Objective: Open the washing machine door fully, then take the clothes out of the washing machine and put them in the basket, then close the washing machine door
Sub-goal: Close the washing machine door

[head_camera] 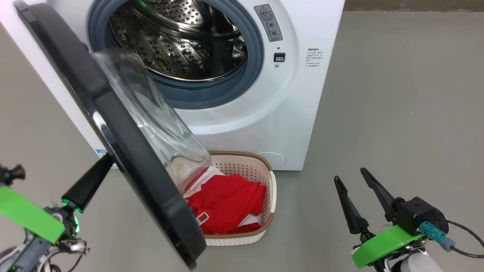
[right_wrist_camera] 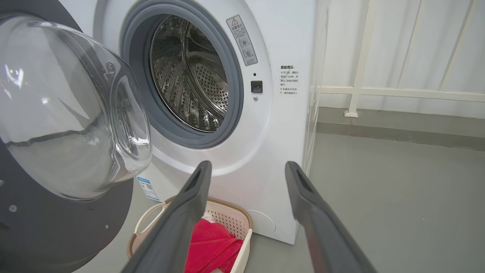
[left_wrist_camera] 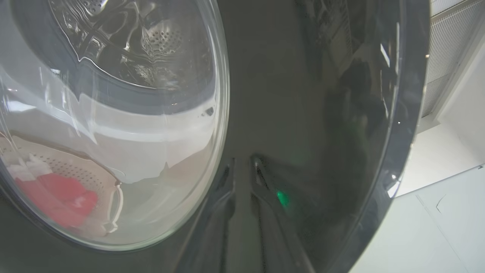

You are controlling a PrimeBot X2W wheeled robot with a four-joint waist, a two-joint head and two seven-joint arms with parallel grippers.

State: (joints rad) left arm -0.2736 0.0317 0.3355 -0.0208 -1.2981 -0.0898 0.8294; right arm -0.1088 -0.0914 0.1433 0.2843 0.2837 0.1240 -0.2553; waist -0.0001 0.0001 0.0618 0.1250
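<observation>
The washing machine [head_camera: 302, 94] stands with its drum [head_camera: 181, 41] bare. The washing machine door [head_camera: 124, 151] is swung partway out over the basket [head_camera: 272, 192]. Red and white clothes [head_camera: 227, 204] lie in the basket, seen also in the right wrist view as clothes [right_wrist_camera: 212, 242] and through the door glass as clothes [left_wrist_camera: 57, 197]. My left gripper [head_camera: 106, 162] rests against the door's dark outer face [left_wrist_camera: 303, 113], its tips [left_wrist_camera: 243, 161] slightly parted and holding nothing. My right gripper [head_camera: 350, 174] hangs open over the floor, right of the basket [right_wrist_camera: 246, 235], fingers wide [right_wrist_camera: 248, 165].
Grey floor [head_camera: 397, 113] stretches to the right of the machine. A white railing and pale wall [right_wrist_camera: 398, 91] stand behind it. The door's glass bowl [head_camera: 151, 113] bulges toward the machine, overhanging the basket's left part.
</observation>
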